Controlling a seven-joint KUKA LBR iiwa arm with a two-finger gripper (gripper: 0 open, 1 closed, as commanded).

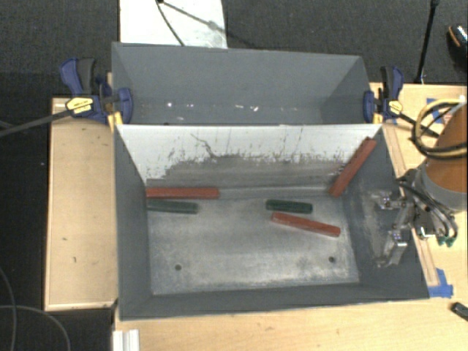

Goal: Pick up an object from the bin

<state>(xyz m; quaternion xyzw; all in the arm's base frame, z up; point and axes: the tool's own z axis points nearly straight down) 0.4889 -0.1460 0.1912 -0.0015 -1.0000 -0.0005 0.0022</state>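
Observation:
My gripper hangs over the bin's sloping right wall, open, with nothing between its fingers. Nearest to it on the bin floor lies a red stick, slightly slanted, a little left of the gripper. Just behind that stick is a short dark green stick. A longer red-brown stick leans upright in the back right corner, beyond the gripper.
Along the back left of the floor a red stick lies flat, with a dark green stick right in front of it. The arm with its cables comes in from the right edge.

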